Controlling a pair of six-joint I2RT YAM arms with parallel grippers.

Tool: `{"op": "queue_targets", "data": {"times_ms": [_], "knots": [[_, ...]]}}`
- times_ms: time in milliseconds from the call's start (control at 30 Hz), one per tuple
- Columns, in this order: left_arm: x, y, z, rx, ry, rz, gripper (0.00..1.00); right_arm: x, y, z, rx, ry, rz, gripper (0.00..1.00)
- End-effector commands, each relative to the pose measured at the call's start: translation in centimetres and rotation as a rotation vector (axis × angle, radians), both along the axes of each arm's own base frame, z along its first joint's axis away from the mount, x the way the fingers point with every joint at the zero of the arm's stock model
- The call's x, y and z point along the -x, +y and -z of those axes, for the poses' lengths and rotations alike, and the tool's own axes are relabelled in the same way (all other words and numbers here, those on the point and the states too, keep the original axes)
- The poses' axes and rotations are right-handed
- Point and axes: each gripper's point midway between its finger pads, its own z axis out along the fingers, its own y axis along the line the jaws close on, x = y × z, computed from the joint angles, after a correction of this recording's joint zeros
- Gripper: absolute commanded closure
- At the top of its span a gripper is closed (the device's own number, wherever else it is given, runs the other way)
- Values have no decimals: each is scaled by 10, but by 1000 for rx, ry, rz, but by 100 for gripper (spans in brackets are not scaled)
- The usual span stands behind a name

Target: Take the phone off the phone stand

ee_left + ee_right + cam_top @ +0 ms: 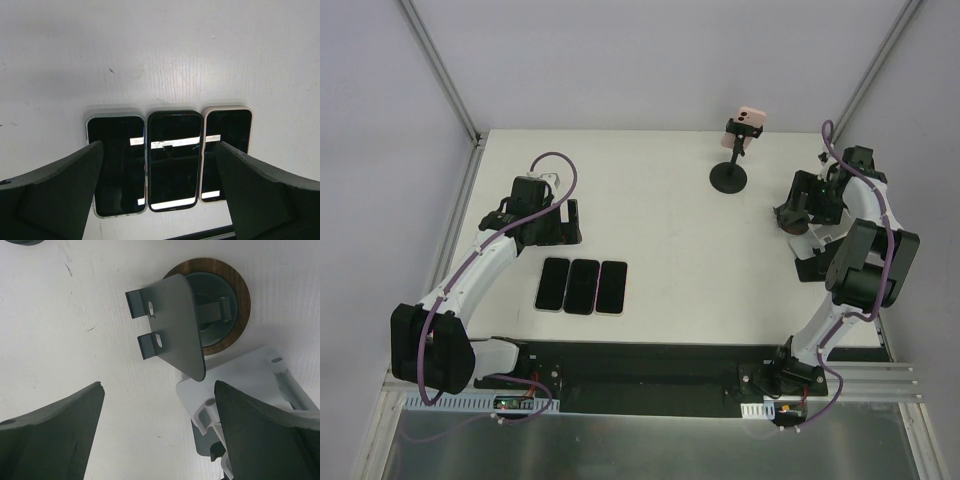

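A pink phone (751, 120) is clamped upright at the head of a black phone stand (729, 178) with a round base, at the back of the white table (660, 210). My right gripper (790, 218) hovers to the right of the stand and apart from it; in the right wrist view it (159, 387) is open and holds nothing. My left gripper (558, 222) is far off at the left. It (159, 150) is open above three dark phones.
Three phones (582, 286) lie flat side by side near the front left. Below my right gripper sit an empty grey stand on a wood-rimmed round base (207, 310) and a white stand (240, 385). Grey walls close in the table.
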Motion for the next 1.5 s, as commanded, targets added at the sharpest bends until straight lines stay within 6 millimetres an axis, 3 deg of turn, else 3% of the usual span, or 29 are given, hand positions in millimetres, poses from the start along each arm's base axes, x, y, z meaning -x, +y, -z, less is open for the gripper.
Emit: {"op": "queue_targets", "data": {"times_ms": [0, 267, 467, 700, 933, 967, 1033, 1100, 1133, 1200, 1233, 1267, 1467], "knots": [[-6, -5, -12, 6, -38, 27, 7, 3, 7, -35, 6, -55, -26, 5], [-4, -3, -12, 1, -40, 21, 7, -21, 2, -83, 35, -252, 54, 5], [-4, -1, -12, -7, -45, 16, 7, -27, 1, -104, 43, -347, 102, 5], [-6, 0, -16, -15, -58, 11, 7, -46, 37, -132, 75, -508, 35, 3], [-4, 3, -24, -19, -76, 2, 7, -92, 83, -162, 134, -703, 37, 0], [-3, 3, -26, -18, -84, -3, 7, -101, 88, -153, 131, -691, 33, 0], [-2, 4, -27, -18, -85, -4, 7, -116, 103, -167, 116, -726, 24, 0], [0, 5, -29, -20, -90, -10, 7, -131, 116, -157, 109, -716, 9, 0], [1, 6, -29, -20, -90, -12, 7, -140, 126, -167, 105, -743, -5, 1], [3, 7, -30, -21, -93, -20, 7, -153, 131, -155, 123, -727, -2, 0], [4, 8, -29, -24, -89, -23, 7, -160, 136, -163, 137, -749, 7, 0], [5, 9, -31, -22, -95, -25, 7, -167, 137, -152, 152, -732, 19, 1], [11, 13, -32, -33, -95, -44, 7, -190, 145, -131, 196, -714, 59, 11]]}}
